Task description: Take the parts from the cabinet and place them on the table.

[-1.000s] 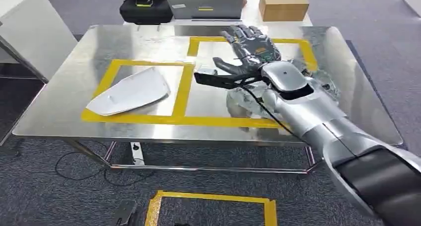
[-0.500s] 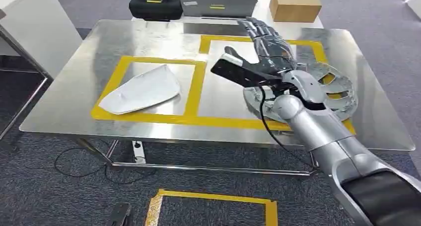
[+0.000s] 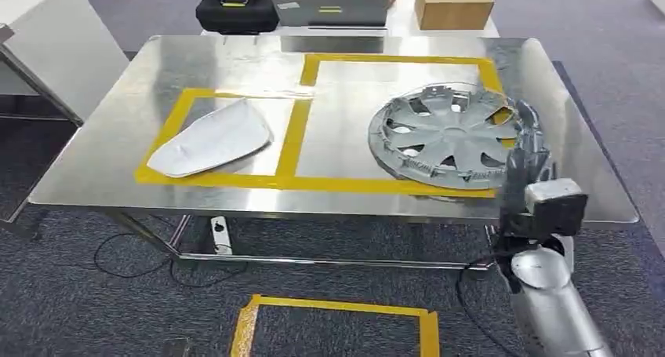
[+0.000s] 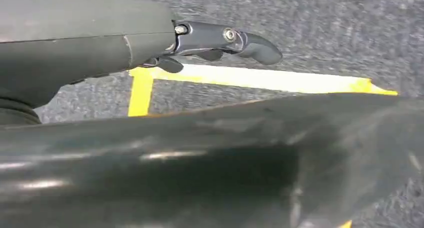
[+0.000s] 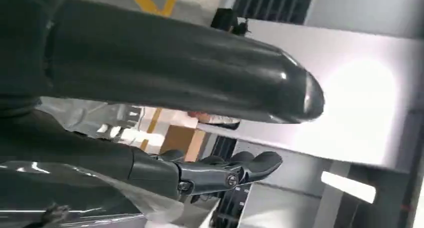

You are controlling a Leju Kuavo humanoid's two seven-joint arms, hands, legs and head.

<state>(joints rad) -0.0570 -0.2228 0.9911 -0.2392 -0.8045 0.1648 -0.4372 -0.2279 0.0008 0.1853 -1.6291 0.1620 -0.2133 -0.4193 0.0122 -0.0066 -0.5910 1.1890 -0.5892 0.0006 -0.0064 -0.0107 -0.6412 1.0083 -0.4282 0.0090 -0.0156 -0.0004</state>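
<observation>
Right hand, lower right of head view, holds nothing: fingers straight and loosely apart, raised at the table's near right edge, just beside the hubcap. Hubcap lies flat across the right-hand tape of the right yellow-taped square, centre right. White curved panel sits in the left square, well apart. Left hand hangs over carpet, nothing seen in it. Judgement: hubcap is light, stiff, thin plastic, slick-faced; best taken at the rim or through a spoke opening.
</observation>
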